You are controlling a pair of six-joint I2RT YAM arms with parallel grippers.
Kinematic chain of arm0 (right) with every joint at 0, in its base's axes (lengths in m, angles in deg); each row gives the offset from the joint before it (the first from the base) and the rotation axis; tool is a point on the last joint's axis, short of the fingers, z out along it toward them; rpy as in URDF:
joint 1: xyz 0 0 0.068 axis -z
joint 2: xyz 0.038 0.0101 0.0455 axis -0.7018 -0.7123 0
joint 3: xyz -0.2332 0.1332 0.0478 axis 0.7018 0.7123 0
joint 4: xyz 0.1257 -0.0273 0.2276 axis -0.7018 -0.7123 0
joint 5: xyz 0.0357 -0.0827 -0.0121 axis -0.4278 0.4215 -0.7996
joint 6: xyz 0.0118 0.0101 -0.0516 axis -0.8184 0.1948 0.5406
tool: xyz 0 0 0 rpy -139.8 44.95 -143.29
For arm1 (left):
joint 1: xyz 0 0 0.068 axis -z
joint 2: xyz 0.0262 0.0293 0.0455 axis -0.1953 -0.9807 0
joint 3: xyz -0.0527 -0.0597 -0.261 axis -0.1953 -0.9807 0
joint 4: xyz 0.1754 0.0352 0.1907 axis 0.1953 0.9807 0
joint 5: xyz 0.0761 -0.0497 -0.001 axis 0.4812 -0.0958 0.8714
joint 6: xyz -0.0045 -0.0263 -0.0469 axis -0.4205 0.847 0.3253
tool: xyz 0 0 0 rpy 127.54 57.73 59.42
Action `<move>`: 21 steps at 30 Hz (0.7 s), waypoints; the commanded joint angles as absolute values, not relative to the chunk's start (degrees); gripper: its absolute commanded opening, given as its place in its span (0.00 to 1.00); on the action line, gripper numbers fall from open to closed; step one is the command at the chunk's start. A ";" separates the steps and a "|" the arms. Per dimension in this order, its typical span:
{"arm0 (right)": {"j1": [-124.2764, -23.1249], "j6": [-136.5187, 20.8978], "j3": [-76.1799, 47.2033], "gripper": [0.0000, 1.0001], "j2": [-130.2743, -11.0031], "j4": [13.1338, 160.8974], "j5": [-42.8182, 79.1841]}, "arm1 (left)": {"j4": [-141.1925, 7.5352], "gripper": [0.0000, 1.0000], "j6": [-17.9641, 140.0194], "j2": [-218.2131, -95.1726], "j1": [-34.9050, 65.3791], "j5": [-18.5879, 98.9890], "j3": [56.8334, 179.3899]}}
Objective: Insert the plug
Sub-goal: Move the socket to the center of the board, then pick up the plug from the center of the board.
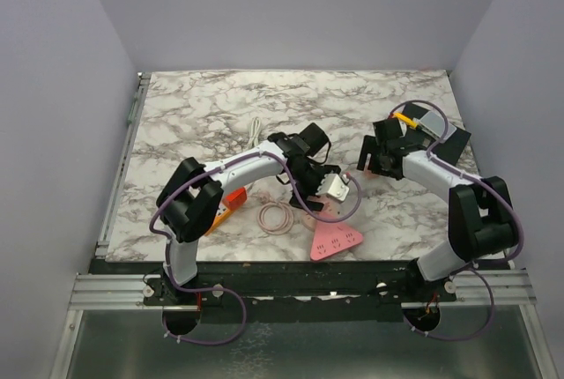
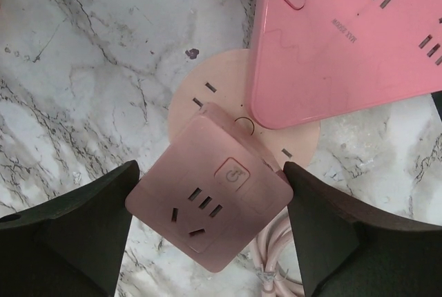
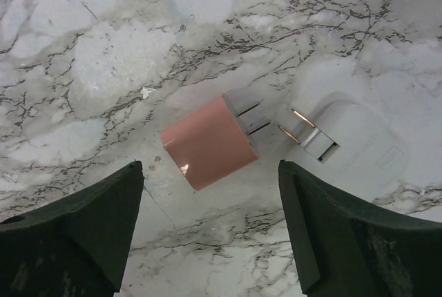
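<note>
The pink plug (image 3: 207,144) lies flat on the marble tabletop (image 3: 103,48), below the right pincer (image 3: 209,167). The fingers of that pincer are spread wide on either side and nothing is gripped. The plug's two metal prongs are turned toward a white plug (image 3: 349,145) just beside it, whose prongs point back at them.

The left pincer (image 2: 210,169) is open around a pink socket cube (image 2: 207,214), with each finger beside an opposite corner. The cube is above a round pink disc (image 2: 207,97), near a pink triangular power strip (image 2: 331,41).

The pink plug is judged to be small, light and rigid. Its plastic shell is glossy and could slide or twist under a weak pinch. It is best taken across the flat sides of the pink body, well back from the prong face, so that the prongs are left free for the socket slots. The body lies at a slant to the fingers, so some wrist rotation would probably be needed for a square hold. The white plug could be knocked during the descent.
</note>
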State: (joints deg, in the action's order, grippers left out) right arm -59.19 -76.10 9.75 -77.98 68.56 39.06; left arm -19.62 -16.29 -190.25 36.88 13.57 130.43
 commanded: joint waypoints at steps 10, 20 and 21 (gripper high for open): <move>-58.98 -73.08 6.72 0.77 -81.95 70.00 39.43 | -17.88 0.99 -7.30 -182.04 32.90 15.34 133.75; -59.06 -72.61 4.76 0.60 -86.22 70.59 37.01 | -17.49 0.99 1.57 -171.39 22.59 13.10 129.76; -59.03 -72.54 4.71 0.57 -86.30 70.76 36.49 | -17.60 0.99 2.02 -170.13 22.20 13.27 129.00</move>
